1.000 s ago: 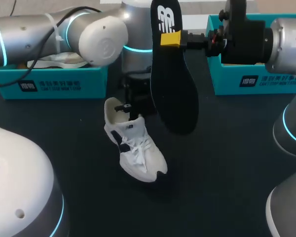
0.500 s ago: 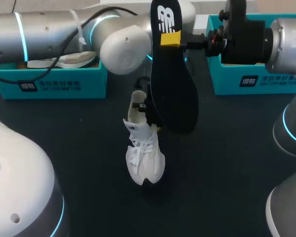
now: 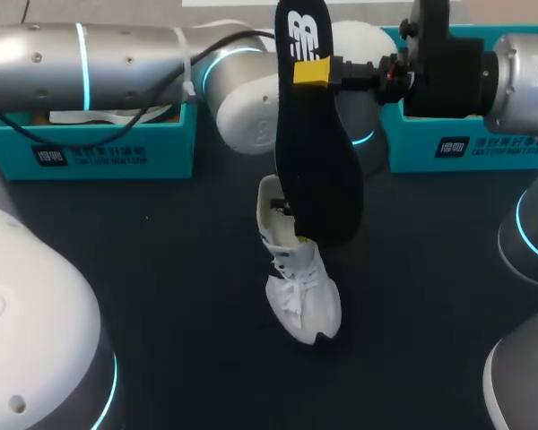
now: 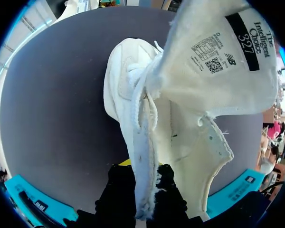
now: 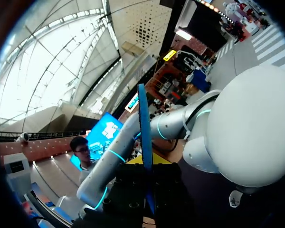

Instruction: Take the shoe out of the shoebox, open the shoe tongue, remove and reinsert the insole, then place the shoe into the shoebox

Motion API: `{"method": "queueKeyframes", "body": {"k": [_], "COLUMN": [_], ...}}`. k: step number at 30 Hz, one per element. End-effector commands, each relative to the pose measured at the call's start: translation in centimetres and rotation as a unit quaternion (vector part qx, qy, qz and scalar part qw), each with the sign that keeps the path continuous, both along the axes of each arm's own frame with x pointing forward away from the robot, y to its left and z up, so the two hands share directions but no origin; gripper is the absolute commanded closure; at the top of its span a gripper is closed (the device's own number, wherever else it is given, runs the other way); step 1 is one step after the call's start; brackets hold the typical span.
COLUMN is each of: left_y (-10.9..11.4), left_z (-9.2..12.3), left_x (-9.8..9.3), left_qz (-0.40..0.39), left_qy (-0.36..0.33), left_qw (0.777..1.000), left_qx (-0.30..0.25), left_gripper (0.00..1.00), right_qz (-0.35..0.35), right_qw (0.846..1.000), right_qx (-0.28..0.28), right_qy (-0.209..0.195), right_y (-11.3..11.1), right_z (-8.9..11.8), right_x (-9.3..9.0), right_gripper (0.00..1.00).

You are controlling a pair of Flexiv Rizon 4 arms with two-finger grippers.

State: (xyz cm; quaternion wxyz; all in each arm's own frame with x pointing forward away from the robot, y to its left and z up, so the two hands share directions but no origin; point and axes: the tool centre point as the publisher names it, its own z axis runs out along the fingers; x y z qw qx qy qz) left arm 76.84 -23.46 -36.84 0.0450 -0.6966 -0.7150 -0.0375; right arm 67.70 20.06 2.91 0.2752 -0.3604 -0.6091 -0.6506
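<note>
Dark matte tabletop (image 3: 161,296), seen from above, carrying two open boxes along its far edge: a teal cardboard shoebox (image 3: 99,154) on the left arm's side, with pale contents that cannot be made out, and a second teal shoebox (image 3: 448,148) on the right arm's side. The silver left arm (image 3: 117,63) crosses in front of the first box toward the middle. The silver right arm (image 3: 520,76) lies in front of the second.

The black foam insole (image 3: 318,170) is held above the table. Its long axis runs far to near, with the logo-printed heel end farthest and the broad toe end nearest, overlapping the shoe's opening in the head view. The right gripper (image 3: 311,72) pinches the insole near its heel end; in the right wrist view the insole (image 5: 145,123) stands edge-on between the closed fingers of that gripper (image 5: 147,183).

The white lace-up sneaker (image 3: 300,287) is held near the table's middle, outside both boxes, toe toward the near edge and heel beneath the insole's toe end. In the left wrist view the left gripper (image 4: 145,190) clamps the sneaker's (image 4: 147,95) collar wall from both sides, with the tongue folded open ahead.
</note>
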Motion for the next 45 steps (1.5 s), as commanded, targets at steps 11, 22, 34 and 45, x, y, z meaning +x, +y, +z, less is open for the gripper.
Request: {"method": "queueKeyframes", "body": {"k": [11, 22, 34, 45], "left_y": [1.5, 2.0, 1.0, 1.0], "left_z": [0.4, 0.8, -0.6, -2.5], "left_x": [1.3, 3.1, 3.1, 2.9], "left_qz": [0.003, -0.028, -0.040, -0.028], "left_qy": [0.019, 0.005, 0.012, 0.023], "left_qw": [1.000, 0.999, 0.999, 0.999], "left_qx": [0.022, 0.024, 0.028, 0.037], "left_gripper": [1.00, 1.00, 1.00, 1.00], "right_qz": [0.000, 0.000, 0.000, 0.000], "right_qw": [1.000, 1.000, 1.000, 1.000], "right_qx": [-0.001, -0.001, -0.001, -0.001], "right_qy": [0.000, 0.000, 0.000, 0.000], "right_y": [0.6, 0.6, 0.6, 0.6], "right_z": [0.1, 0.1, 0.1, 0.1], "right_x": [0.2, 0.2, 0.2, 0.2], "right_gripper": [1.00, 1.00, 1.00, 1.00]}}
